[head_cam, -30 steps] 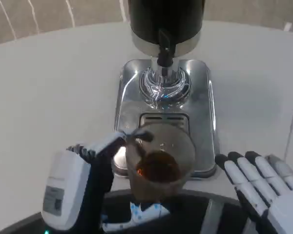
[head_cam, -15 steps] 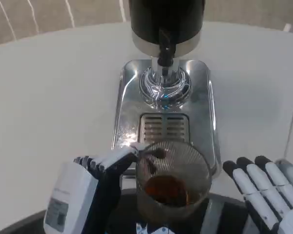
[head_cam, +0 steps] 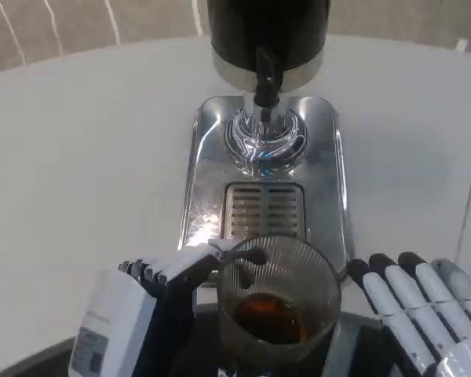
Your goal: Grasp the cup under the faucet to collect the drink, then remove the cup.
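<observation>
Item 1: ribbed clear glass cup [head_cam: 279, 302], lower centre of frame, sitting just in front of the tray's near edge, off the grille. Amber drink [head_cam: 268, 318] pooling at the bottom, approx. a shallow layer; cup standing upright.

Item 2: left hand [head_cam: 153, 314], lower left. Gripping the cup: fingers [head_cam: 200, 263] wrapping the cup's left side, one dark fingertip hooking over the rim. White back w/ label facing up.

Item 3: right hand [head_cam: 420, 310], lower right. Holding nothing; fingers [head_cam: 392, 302] lying straight, side by side, slightly apart, pointing toward upper left. Sitting just right of the cup, not touching it.

Item 4: drink dispenser [head_cam: 267, 35], top centre. Black body w/ silver band; black faucet [head_cam: 265, 75] hanging down over the tray.

Item 5: chrome drip tray [head_cam: 330, 181], centre. Round embossed ring under the faucet; slotted grille [head_cam: 265, 208] nearer the cup.

Item 6: white table [head_cam: 86, 157], carrying everything, running across the frame.
</observation>
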Robot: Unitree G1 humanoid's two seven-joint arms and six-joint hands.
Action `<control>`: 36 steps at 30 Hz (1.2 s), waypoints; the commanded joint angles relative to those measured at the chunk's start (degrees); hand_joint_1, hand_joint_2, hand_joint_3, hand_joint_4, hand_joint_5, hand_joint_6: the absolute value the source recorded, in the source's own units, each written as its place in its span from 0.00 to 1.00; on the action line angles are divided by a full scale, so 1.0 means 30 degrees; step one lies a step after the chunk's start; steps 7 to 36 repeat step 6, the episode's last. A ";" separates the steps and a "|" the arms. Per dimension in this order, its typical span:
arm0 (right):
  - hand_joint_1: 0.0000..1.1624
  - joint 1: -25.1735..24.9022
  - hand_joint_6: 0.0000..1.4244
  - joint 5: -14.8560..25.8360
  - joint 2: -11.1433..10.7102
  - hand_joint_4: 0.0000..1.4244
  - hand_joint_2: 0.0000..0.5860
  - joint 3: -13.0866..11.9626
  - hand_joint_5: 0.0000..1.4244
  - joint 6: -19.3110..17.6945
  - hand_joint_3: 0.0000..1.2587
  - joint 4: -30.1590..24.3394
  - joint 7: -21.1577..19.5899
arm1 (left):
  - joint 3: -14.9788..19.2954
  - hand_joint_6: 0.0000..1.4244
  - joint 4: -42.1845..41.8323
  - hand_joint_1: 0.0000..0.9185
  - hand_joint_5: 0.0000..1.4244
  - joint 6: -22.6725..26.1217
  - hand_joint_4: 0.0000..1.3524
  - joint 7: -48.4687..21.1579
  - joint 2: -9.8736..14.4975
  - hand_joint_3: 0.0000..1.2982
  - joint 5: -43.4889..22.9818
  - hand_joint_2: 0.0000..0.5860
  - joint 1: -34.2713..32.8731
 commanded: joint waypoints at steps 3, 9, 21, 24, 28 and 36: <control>0.20 -0.0096 0.00 -0.0331 0.0386 0.00 1.00 0.0294 0.00 0.0202 0.00 -0.0079 -0.0147 | -0.0056 1.00 -0.0173 0.78 0.95 -0.0545 0.90 -0.0047 -0.0470 0.85 -0.0536 0.17 -0.0032; 0.20 -0.0304 0.00 -0.0308 0.0406 0.00 1.00 0.0346 0.00 0.0422 0.00 -0.0025 0.0013 | -0.0015 1.00 -0.0062 0.78 0.95 -0.0526 0.90 -0.0092 -0.0497 0.85 -0.0556 0.17 -0.0167; 0.20 -0.0304 0.00 -0.0308 0.0406 0.00 1.00 0.0346 0.00 0.0422 0.00 -0.0025 0.0013 | -0.0015 1.00 -0.0062 0.78 0.95 -0.0526 0.90 -0.0092 -0.0497 0.85 -0.0556 0.17 -0.0167; 0.20 -0.0304 0.00 -0.0308 0.0406 0.00 1.00 0.0346 0.00 0.0422 0.00 -0.0025 0.0013 | -0.0015 1.00 -0.0062 0.78 0.95 -0.0526 0.90 -0.0092 -0.0497 0.85 -0.0556 0.17 -0.0167; 0.20 -0.0304 0.00 -0.0308 0.0406 0.00 1.00 0.0346 0.00 0.0422 0.00 -0.0025 0.0013 | -0.0015 1.00 -0.0062 0.78 0.95 -0.0526 0.90 -0.0092 -0.0497 0.85 -0.0556 0.17 -0.0167; 0.20 -0.0304 0.00 -0.0308 0.0406 0.00 1.00 0.0346 0.00 0.0422 0.00 -0.0025 0.0013 | -0.0015 1.00 -0.0062 0.78 0.95 -0.0526 0.90 -0.0092 -0.0497 0.85 -0.0556 0.17 -0.0167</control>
